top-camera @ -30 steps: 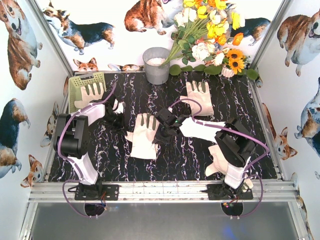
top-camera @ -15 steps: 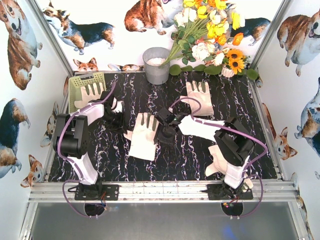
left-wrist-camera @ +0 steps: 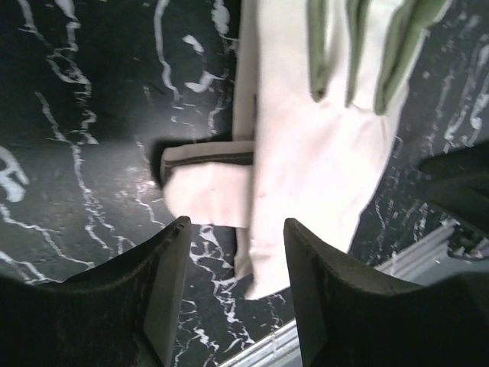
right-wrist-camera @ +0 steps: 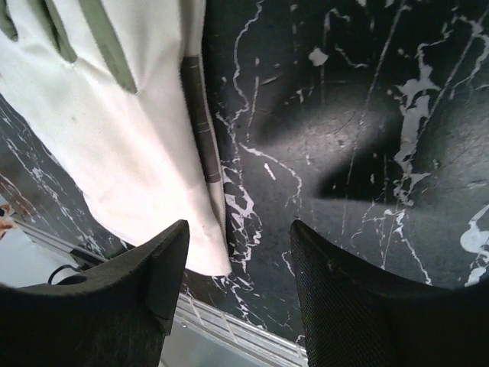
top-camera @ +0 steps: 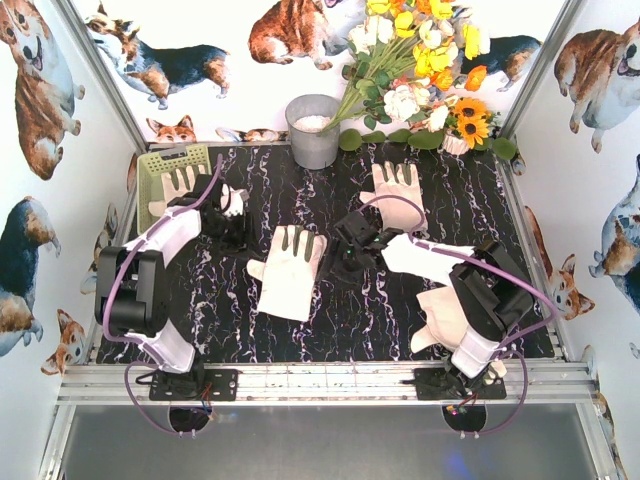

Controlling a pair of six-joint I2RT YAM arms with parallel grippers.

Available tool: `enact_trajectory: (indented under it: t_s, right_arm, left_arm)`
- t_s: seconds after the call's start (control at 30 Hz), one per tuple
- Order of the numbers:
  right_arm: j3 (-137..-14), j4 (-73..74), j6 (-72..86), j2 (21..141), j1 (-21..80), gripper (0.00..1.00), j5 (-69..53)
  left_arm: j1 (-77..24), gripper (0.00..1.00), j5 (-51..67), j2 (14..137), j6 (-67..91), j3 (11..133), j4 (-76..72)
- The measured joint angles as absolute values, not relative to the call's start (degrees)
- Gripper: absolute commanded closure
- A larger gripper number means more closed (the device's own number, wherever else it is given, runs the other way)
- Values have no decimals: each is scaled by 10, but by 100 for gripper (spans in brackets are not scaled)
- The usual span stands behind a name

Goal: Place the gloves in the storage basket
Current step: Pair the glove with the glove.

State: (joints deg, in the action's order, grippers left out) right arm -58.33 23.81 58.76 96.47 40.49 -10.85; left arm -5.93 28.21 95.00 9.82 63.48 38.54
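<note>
Three gloves lie loose on the tabletop (top-camera: 490,225): a middle glove (top-camera: 288,275), a far glove (top-camera: 398,190), and a near glove (top-camera: 440,320) half under my right arm (top-camera: 485,300). A fourth glove (top-camera: 182,186) sits in the storage basket (top-camera: 168,156) at far left. Left jaws and right jaws both stand apart, empty, on either side of the middle glove. My worry is that both arms reaching for it could collide. A pinch on flat fabric may also slip or catch only the thumb.

Grey bucket (top-camera: 313,130) beside flower bouquet (top-camera: 420,70)
</note>
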Motion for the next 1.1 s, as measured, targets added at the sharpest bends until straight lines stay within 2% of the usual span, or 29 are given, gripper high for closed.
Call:
enact_trajectory:
  t_s: [0.17, 0.4, 0.7, 1.1]
  right_arm:
    - [-563, 193, 589, 972, 390, 42, -135]
    - [-563, 131, 590, 993, 385, 42, -158]
    - [-559, 84, 604, 1033, 382, 44, -197]
    - [-529, -3, 651, 1048, 381, 44, -244]
  left_arm:
    - [-60, 66, 326, 947, 103, 628, 389]
    - [-66, 66, 372, 970, 109, 610, 375]
    - [-73, 83, 374, 1003, 115, 580, 354]
    - [-73, 87, 371, 1020, 123, 552, 328]
